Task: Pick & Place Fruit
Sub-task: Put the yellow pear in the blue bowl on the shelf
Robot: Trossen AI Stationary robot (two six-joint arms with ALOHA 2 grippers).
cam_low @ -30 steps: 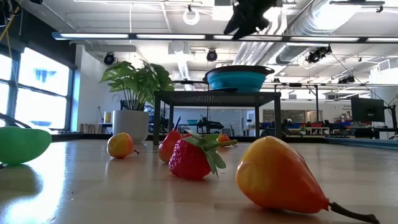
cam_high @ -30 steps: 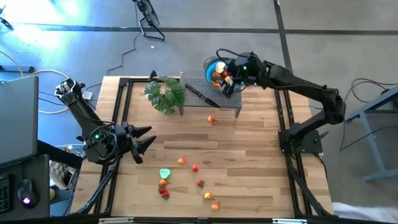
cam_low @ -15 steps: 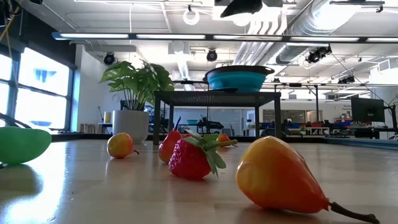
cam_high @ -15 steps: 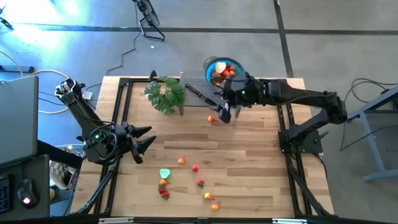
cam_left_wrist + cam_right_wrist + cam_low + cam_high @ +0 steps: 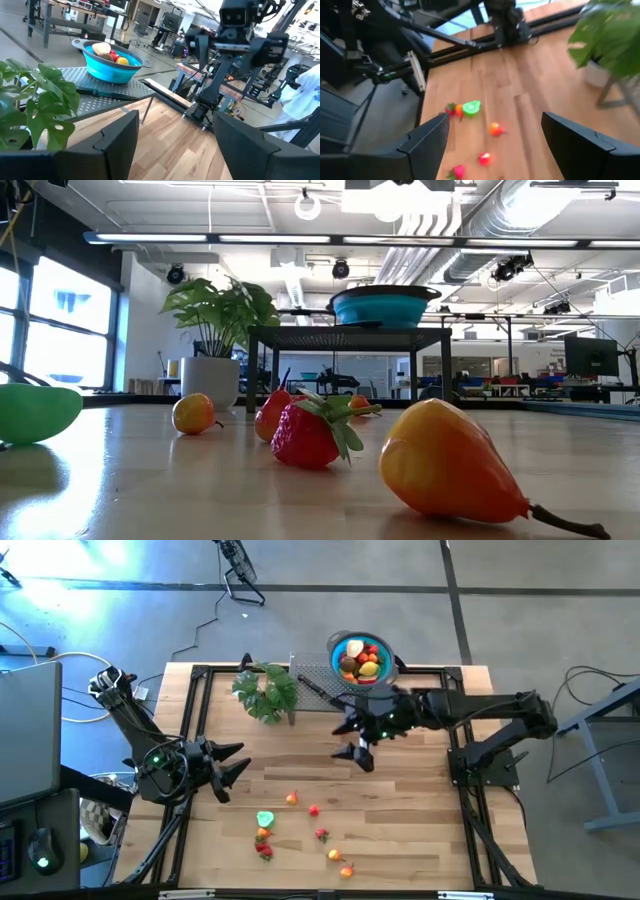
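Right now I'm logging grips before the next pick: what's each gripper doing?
Left gripper: open, empty, waiting at the table's left side.
Right gripper: open, empty, over the wooden table.

a light wooden table (image 5: 400,830) edged by black rails carries a small dark perforated stand (image 5: 325,695) at its 12 o'clock edge, with a potted leafy plant (image 5: 266,690) just beside it toward 11 o'clock. scattered on the boards toward 6 o'clock lie small toy fruits: a green piece (image 5: 265,819), an orange piece (image 5: 291,798), red strawberries (image 5: 321,834) and a yellow-orange pear (image 5: 346,871). the blue bowl (image 5: 338,645) sits on the stand, not on the boards.
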